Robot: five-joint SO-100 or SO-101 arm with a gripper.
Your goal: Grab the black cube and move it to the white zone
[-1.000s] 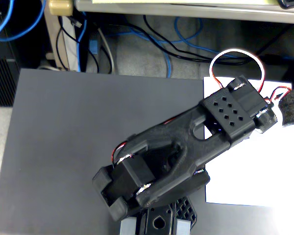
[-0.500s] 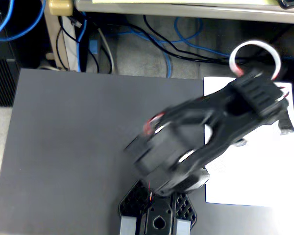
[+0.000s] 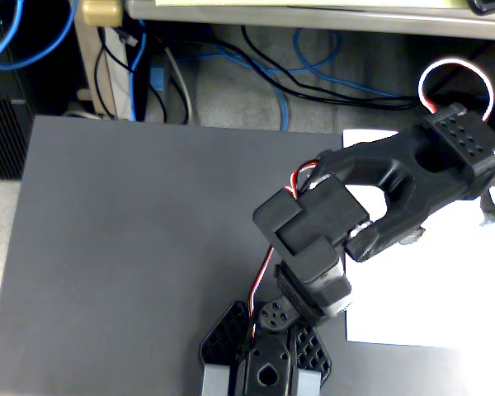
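- My arm point(image 3: 371, 198) reaches over the white zone point(image 3: 445, 289); black cube hidden
- Whether my gripper point(image 3: 488, 202) is apart or together, I cannot tell
- Dark grey mat point(image 3: 132, 247); cables point(image 3: 313, 66) behind

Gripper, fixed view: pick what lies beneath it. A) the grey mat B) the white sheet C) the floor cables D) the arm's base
B: the gripper hangs at the right edge, over the white sheet, clear of the grey mat.
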